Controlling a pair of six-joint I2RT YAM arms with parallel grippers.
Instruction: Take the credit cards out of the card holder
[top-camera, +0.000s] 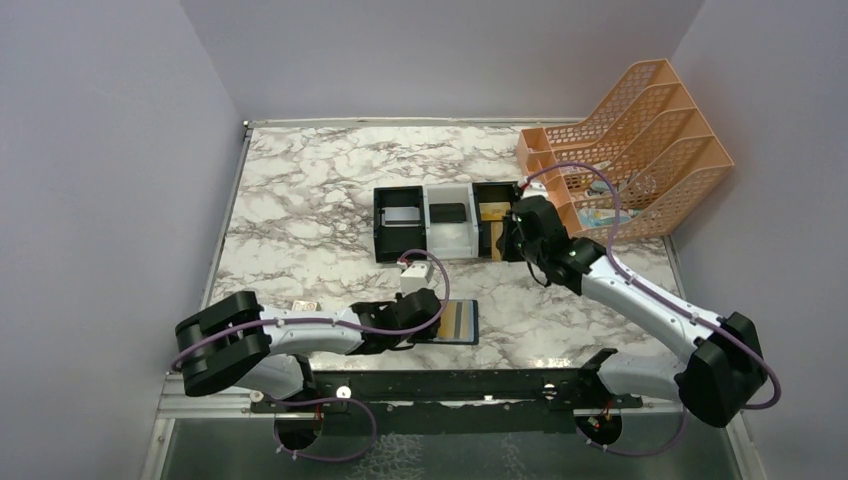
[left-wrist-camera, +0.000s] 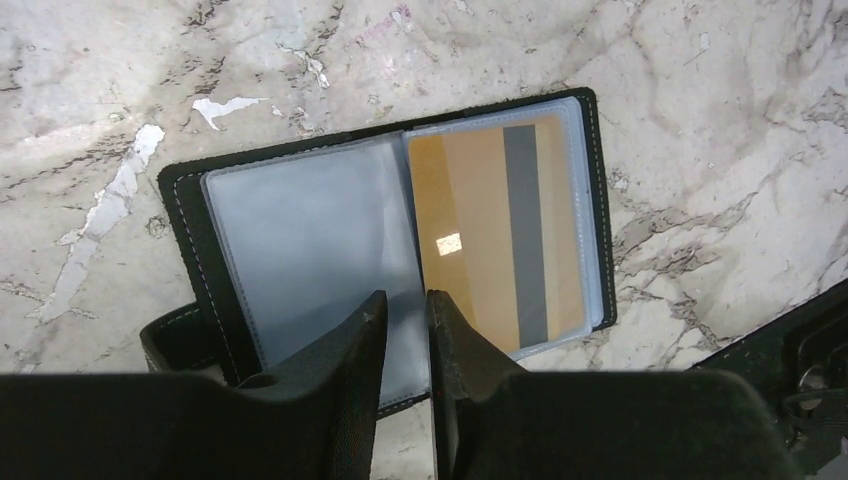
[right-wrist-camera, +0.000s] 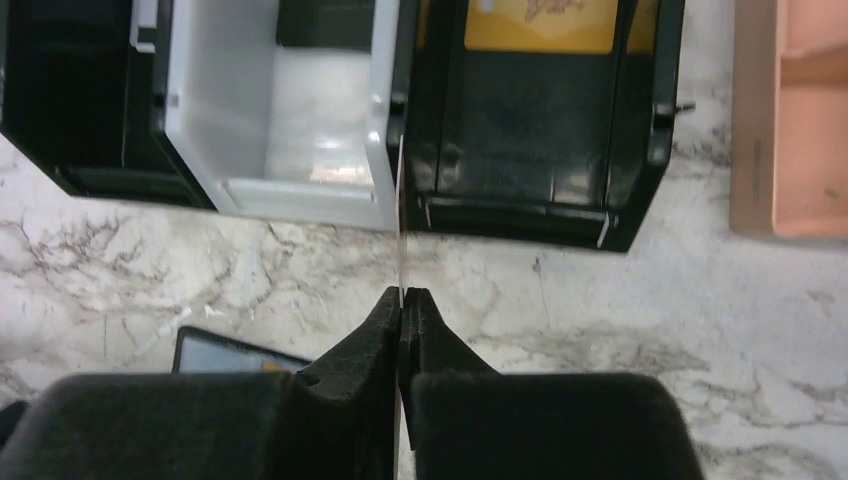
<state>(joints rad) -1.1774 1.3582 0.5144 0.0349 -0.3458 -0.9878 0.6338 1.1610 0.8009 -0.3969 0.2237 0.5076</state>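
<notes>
My left tool (left-wrist-camera: 405, 305) hangs low over the near edge of the open card holder (left-wrist-camera: 190, 200), which lies flat on the worktop (left-wrist-camera: 700, 150). Its fingers stand narrowly parted astride the middle fold, and I cannot tell whether they nip the sleeve; the gold-tan card (left-wrist-camera: 480, 230) sits in the pocket just right of them. My right tool (right-wrist-camera: 402, 295) is clenched on a thin pale card (right-wrist-camera: 401, 220) held edge-on, pointing at the tray (right-wrist-camera: 520, 215) straight ahead.

Left fingers (left-wrist-camera: 330, 390) hide the card holder's (left-wrist-camera: 300, 250) near edge; right fingers' (right-wrist-camera: 350, 390) card (right-wrist-camera: 401, 255) shows edge-on.
</notes>
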